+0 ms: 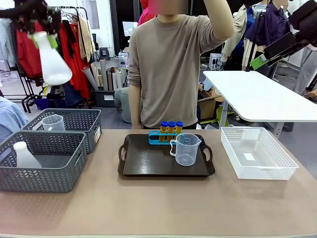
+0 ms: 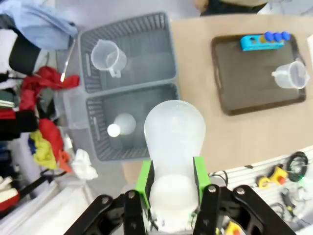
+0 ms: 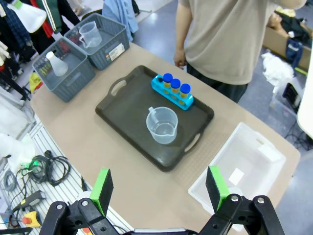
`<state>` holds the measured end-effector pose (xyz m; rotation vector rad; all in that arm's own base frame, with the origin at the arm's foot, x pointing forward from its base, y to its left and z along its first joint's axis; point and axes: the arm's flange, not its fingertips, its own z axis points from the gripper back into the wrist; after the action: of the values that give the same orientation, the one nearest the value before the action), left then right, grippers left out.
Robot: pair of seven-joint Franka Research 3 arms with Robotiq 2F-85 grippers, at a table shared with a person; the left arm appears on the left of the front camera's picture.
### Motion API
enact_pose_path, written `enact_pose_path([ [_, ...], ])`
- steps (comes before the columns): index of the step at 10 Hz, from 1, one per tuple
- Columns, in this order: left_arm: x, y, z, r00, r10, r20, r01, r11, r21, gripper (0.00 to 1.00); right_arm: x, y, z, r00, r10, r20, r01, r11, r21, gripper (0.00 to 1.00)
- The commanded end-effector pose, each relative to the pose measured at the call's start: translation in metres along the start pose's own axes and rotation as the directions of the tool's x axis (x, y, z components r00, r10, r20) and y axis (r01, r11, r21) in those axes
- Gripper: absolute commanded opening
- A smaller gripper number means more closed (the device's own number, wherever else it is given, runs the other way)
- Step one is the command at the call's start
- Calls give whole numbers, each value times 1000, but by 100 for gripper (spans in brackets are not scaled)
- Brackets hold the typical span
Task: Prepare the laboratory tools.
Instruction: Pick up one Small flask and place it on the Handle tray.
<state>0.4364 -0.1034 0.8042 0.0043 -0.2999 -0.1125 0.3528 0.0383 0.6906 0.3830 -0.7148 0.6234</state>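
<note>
High at the far left, my left gripper (image 1: pixel 43 38) is shut on the neck of a frosted white conical flask (image 1: pixel 53 64), which hangs bulb down. In the left wrist view the flask (image 2: pixel 173 137) sits between the green pads (image 2: pixel 144 178), over the grey baskets. A clear handled beaker (image 1: pixel 185 148) and three amber tubes with blue caps (image 1: pixel 171 127) in a blue rack stand on the dark tray (image 1: pixel 148 161). My right gripper (image 3: pixel 159 188) is open and empty, high above the table's near edge, with the beaker (image 3: pixel 162 125) and the tubes (image 3: pixel 175 85) well to its left.
Two grey baskets stand at the left: the far basket (image 1: pixel 74 121) holds a clear beaker (image 1: pixel 53 122), the near basket (image 1: pixel 44 173) a white flask (image 1: pixel 24 154). A white basket (image 1: pixel 257 168) lies at the right. A person stands behind the tray with one arm raised.
</note>
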Motion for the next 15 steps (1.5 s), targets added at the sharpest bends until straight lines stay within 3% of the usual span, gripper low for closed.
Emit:
enact_pose_path([
  [1,13,-2,36,998,-55,14,55,998,-2,0,0,0,0,1000,4,10,-4,1000,15,100],
  [7,2,-8,41,998,-55,21,55,998,-18,0,0,0,0,1000,4,10,-4,1000,15,100],
  [9,-1,-54,-31,988,-153,13,154,985,-75,0,0,0,0,1000,4,10,-4,1000,15,100],
  [13,5,-123,-87,955,-297,-2,293,943,-156,0,0,0,0,1000,4,10,-4,1000,15,100],
  [15,5,-127,-94,953,-304,-21,296,941,-165,0,0,0,0,1000,4,10,-4,1000,15,100],
])
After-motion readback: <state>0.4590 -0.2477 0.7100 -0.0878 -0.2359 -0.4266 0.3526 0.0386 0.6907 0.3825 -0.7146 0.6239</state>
